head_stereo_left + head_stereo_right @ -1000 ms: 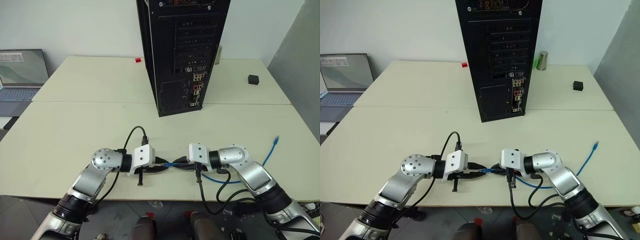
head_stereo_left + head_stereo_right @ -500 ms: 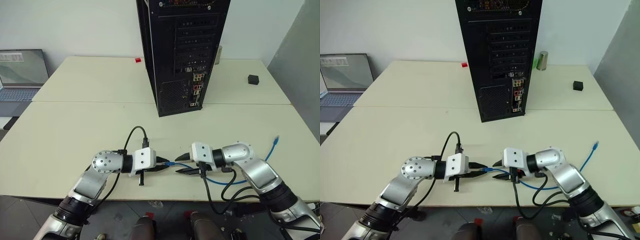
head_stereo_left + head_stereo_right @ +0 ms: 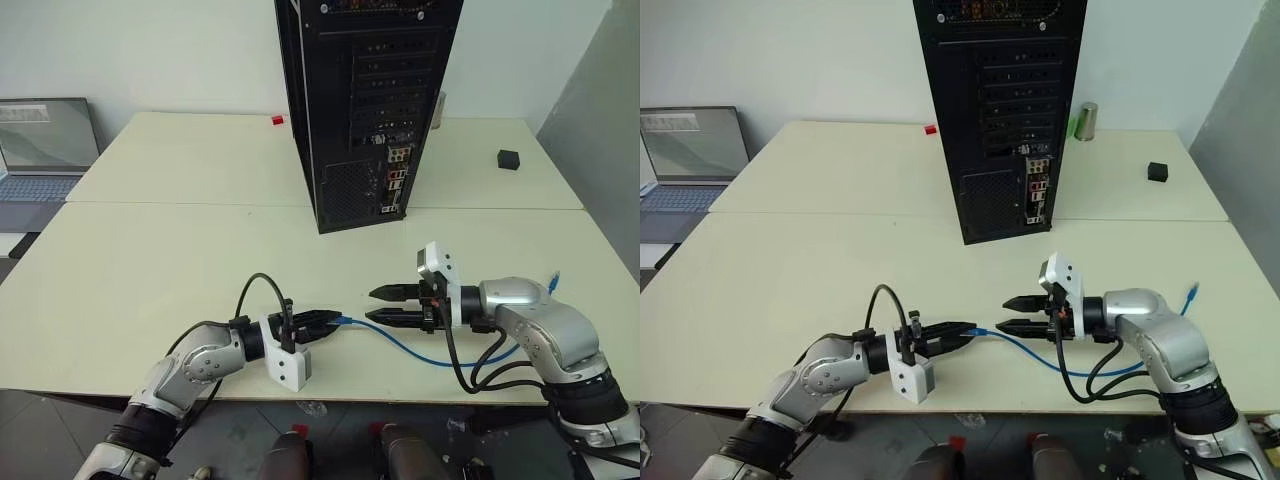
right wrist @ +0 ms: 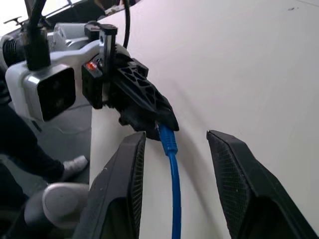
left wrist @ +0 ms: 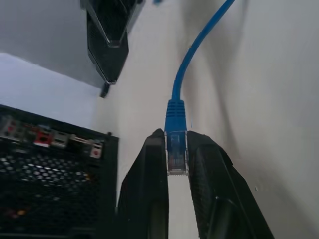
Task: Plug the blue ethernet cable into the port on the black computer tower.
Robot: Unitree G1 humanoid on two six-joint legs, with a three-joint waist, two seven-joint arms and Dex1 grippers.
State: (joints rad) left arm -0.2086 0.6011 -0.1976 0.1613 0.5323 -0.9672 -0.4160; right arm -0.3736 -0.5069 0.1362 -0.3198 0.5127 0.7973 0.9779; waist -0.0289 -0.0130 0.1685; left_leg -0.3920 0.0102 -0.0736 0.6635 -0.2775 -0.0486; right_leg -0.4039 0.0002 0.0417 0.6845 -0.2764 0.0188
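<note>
Progress: you have one plug of the blue ethernet cable (image 5: 176, 149) pinched in the left gripper (image 3: 322, 322), but nothing is plugged in yet; the black computer tower (image 3: 365, 100) stands well apart, farther back on the table (image 3: 150, 260).
Remaining: by my reading, you must carry the plug across to the rear panel, line it up with the network socket among the coloured sockets low on that panel, and push it home.
Cable: from the clamped plug it runs along the table's front edge under the right arm, and its far end (image 3: 552, 281) lies loose near the table's right edge.
Left arm: low over the front of the table, gripper level and pointing toward the right gripper; fingers (image 5: 149, 174) clamped on the plug's sides.
Right arm: you have the right gripper (image 3: 392, 305) facing the left one, just beside it, fingers apart and empty, with the cable passing between and beneath them.
Risk: I judge the plug's orientation in the grip needs checking before you approach the socket.
</note>
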